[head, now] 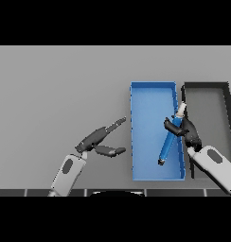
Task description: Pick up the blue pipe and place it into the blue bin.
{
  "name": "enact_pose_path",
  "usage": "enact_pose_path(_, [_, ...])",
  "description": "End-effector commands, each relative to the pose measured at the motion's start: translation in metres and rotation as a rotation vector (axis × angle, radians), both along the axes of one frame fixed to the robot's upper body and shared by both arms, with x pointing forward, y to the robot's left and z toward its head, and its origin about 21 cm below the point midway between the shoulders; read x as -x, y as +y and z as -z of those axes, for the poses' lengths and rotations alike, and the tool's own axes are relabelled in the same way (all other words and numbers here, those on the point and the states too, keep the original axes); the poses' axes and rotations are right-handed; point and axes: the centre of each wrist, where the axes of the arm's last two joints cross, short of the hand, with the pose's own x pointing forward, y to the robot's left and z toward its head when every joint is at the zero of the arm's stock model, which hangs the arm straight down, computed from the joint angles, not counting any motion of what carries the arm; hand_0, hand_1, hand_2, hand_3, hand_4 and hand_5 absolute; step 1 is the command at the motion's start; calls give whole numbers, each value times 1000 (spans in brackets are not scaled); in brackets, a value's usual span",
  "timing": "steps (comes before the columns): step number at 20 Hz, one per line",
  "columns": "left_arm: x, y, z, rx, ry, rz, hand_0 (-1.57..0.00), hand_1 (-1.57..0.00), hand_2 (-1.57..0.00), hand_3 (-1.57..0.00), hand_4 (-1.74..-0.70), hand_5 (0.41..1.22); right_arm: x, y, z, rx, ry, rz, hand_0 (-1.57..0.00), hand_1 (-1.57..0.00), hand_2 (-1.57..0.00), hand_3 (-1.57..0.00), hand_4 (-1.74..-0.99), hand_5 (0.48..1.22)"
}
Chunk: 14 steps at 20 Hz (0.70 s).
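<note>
My right hand [187, 133] grasps the blue pipe [168, 141] over the blue bin [152, 94], right of centre; my left hand [99, 141] rests released at lower left.

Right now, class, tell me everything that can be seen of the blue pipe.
The blue pipe is a slim, smooth-looking rod, blue along most of its length, with a pale tip at its upper end and a darker lower end. It lies tilted over the blue bin, its upper end reaching over the bin's right wall. The right hand is curled round its upper part. Whether its lower end touches the bin floor cannot be told.
</note>
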Motion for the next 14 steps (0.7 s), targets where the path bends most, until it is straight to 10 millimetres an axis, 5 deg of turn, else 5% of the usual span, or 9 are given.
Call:
enact_pose_path(1, [0,-1,0,0,7,4,1,1,1,1,-927,496,0,1,1,24,22,-40,-145,-137,-132,-38,-1205,837])
enact_pose_path(8, [-2,0,1,2,4,12,1,1,1,1,-932,497,-3,4,-1,90,61,-102,-30,-28,-27,-7,-1099,725])
enact_pose_path(14, [-2,0,3,-2,5,1,1,1,1,1,-930,495,-2,7,-2,103,55,-158,-19,-17,-17,-4,-1084,714])
